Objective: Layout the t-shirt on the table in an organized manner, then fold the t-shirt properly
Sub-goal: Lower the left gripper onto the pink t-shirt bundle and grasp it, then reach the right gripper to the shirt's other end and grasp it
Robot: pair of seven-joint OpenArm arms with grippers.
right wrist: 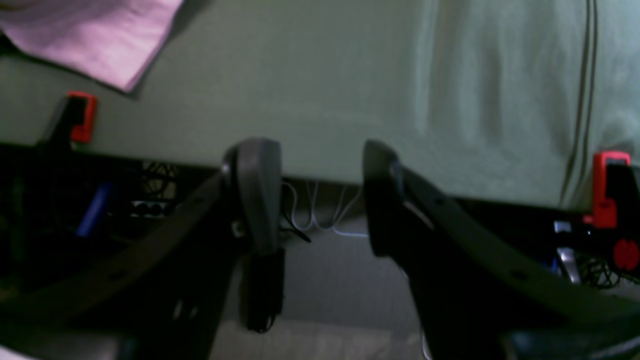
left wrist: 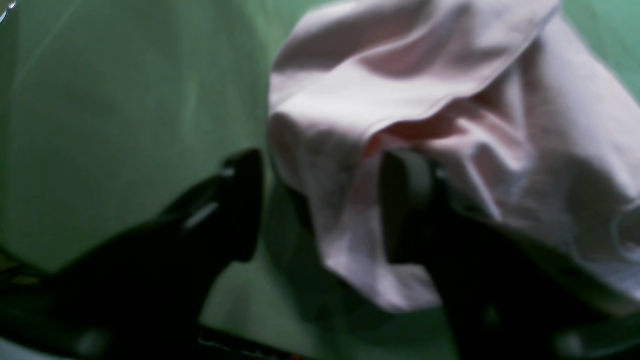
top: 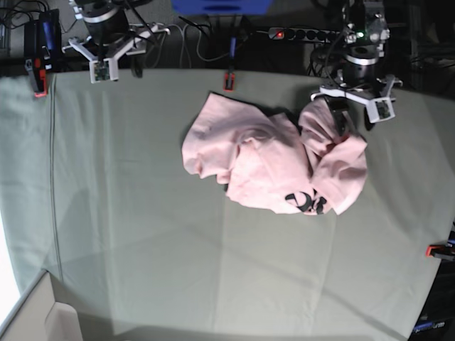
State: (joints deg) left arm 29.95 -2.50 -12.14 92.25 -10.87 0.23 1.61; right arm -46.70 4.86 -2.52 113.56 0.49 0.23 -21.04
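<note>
Neither laying out nor folding is done: the t-shirt (top: 274, 167) lies crumpled mid-bench (top: 142, 249), the left end effector (left wrist: 320, 210) spread with, as far as the blur shows, a hanging fold between its fingers, and the right end effector (right wrist: 320, 195) spread, holding nothing, at the bench's edge.

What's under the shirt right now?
Only the table shows around the crumpled shirt. One finger of the open left gripper sits beneath a fold; anything else underneath is hidden.

Pale pink t-shirt (top: 274, 158) crumpled, unfolded, on grey-green table (top: 142, 241).
</note>
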